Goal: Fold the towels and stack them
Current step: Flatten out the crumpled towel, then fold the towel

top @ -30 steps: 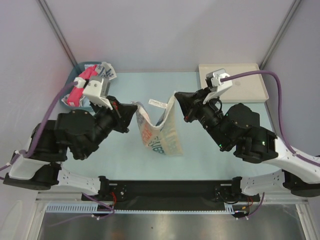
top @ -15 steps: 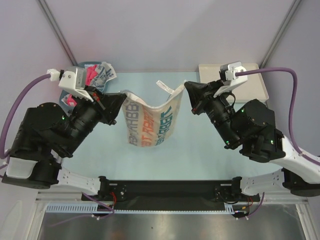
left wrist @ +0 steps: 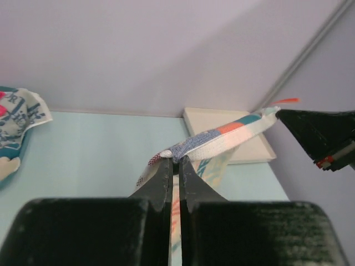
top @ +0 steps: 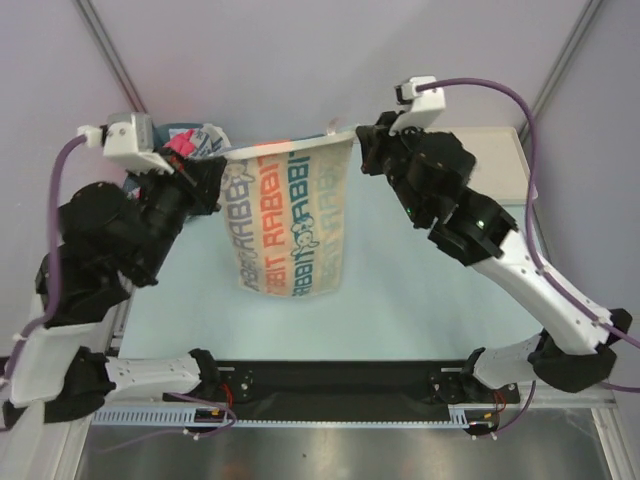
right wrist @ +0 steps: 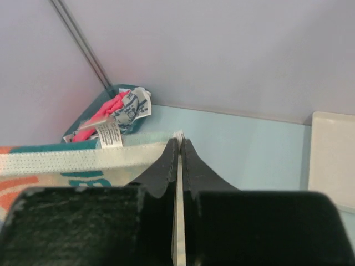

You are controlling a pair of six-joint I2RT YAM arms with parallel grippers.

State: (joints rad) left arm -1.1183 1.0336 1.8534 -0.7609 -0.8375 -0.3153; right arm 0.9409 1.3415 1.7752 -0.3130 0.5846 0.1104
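The teal, white and orange lettered towel (top: 290, 225) hangs spread flat in the air, stretched between both grippers above the table. My left gripper (top: 222, 163) is shut on its top left corner (left wrist: 175, 156). My right gripper (top: 358, 140) is shut on its top right corner (right wrist: 178, 137). The towel's top hem (right wrist: 72, 158) runs left from the right gripper, with a white label (right wrist: 109, 134) on it. The red-pink towel (top: 181, 146) and the blue-and-white patterned towel (top: 210, 141) lie bunched in the teal bin (right wrist: 83, 122) at the back left. The pale blue towel is out of view.
A white tray (top: 505, 135) stands at the back right, partly behind the right arm; it also shows in the left wrist view (left wrist: 233, 133). The pale blue table (top: 420, 290) lies below the hanging towel. Metal frame posts rise at both back corners.
Both grippers have moved toward the back and apart. The towel, sagging in a crumpled fold a second ago, is now pulled out flat and hangs full length.
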